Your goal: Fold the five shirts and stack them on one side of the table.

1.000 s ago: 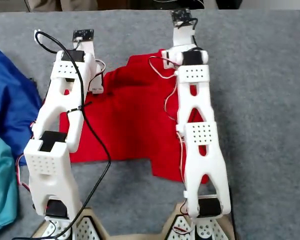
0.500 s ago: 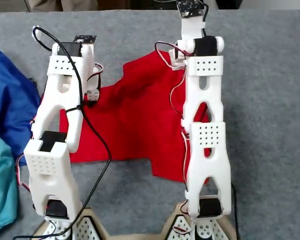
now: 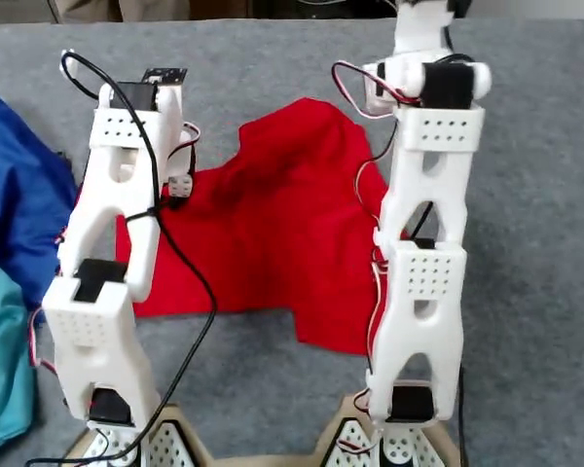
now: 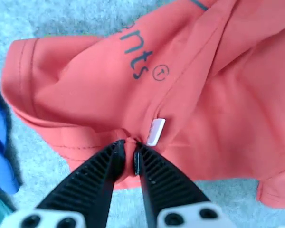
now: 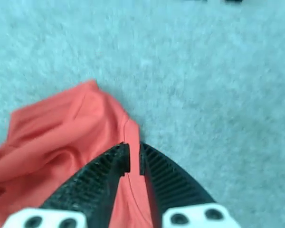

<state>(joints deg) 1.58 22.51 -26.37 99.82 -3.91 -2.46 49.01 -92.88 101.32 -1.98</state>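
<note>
The red shirt [image 3: 263, 233] lies spread and rumpled in the middle of the grey table [image 3: 535, 195], between the two arms, with its far edge humped up instead of lying flat. In the left wrist view the left gripper [image 4: 128, 146] is clenched on a small pinch of the red cloth at a hem, just beside a little white tag [image 4: 156, 131] sewn into a seam; the fabric bunches where the jaws meet. In the right wrist view the right gripper [image 5: 134, 154] is closed but empty, raised above the table, with a thin stitched edge of red cloth lying below its jaws and bare table beyond. Only the left pincer therefore appears to hold the garment, near the side toward the other clothes. As a judgement, the task is at an early stage: this shirt looks to be in the middle of a fold, not yet squared or flattened, and nothing on the table reads as a finished, folded piece. At the left edge of the high view a blue shirt [image 3: 19, 195] lies in a loose heap, touching or overlapping a teal shirt [image 3: 0, 360] nearer the arm bases, and both seem unfolded. Three garments can be counted here, so where the remaining two are cannot be told. What is left seems to be nearly everything: completing this fold, folding the others, and building the stack on one side.
</note>
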